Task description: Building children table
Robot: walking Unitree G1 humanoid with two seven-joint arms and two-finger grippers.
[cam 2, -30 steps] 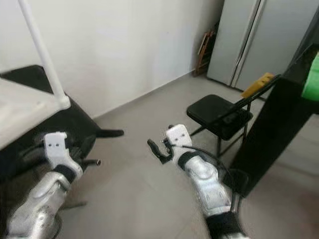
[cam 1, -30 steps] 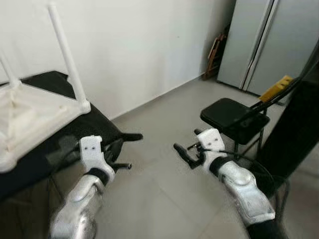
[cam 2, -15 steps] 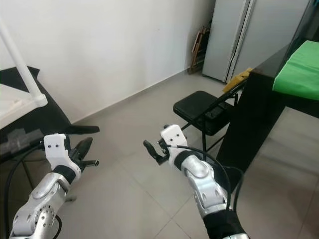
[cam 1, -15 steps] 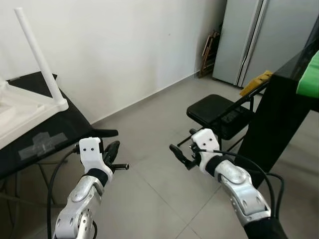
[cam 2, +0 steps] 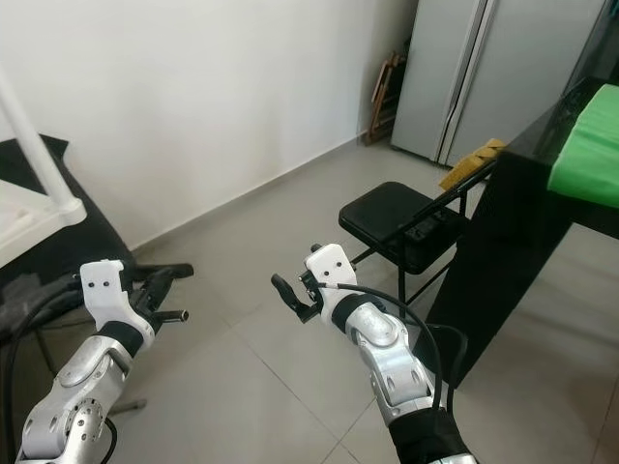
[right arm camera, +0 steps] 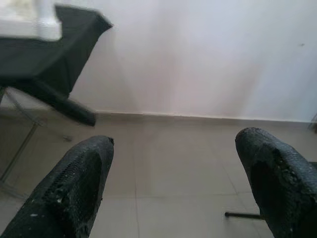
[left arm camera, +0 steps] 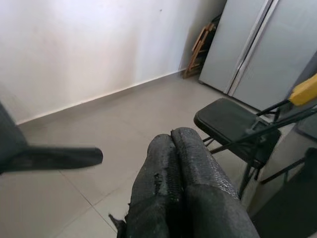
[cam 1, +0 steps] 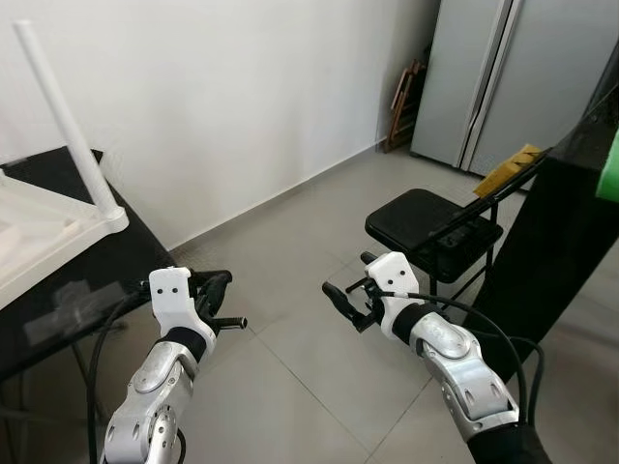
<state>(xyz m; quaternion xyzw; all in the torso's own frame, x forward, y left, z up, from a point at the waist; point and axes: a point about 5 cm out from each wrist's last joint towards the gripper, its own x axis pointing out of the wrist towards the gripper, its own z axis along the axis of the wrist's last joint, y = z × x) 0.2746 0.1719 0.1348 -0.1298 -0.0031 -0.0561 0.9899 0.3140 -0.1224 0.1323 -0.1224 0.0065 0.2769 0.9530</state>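
Item, children table: we find it at the left edge of the left eye view, white, lying upside down on a black-draped stand; only one corner of it is in view.
Why so placed: we judge the underside is turned up so that the legs can be fitted from above.
Table leg: one white leg rises from the near corner socket in the upper left of the frame. Its long axis runs nearly upright, leaning slightly toward the top left, with the free end pointing up.
Table top, long axis: we cannot tell, since most of it is cut off by the frame edge.
Left gripper: lower left of centre, in the air over the floor, just beside the stand's edge and apart from the table. In the left wrist view its fingers lie pressed together with nothing between them.
Right gripper: centre of the frame, in the air over the tiles. In the right wrist view its fingers stand wide apart, holding nothing.
Why so held: we judge both arms are raised ready, with no part in hand.
Folding chair: black, right of centre, well apart from the table.
Tiled floor: grey, across the lower middle.
Wall: white, upper centre.
Refrigerator: grey, upper right.
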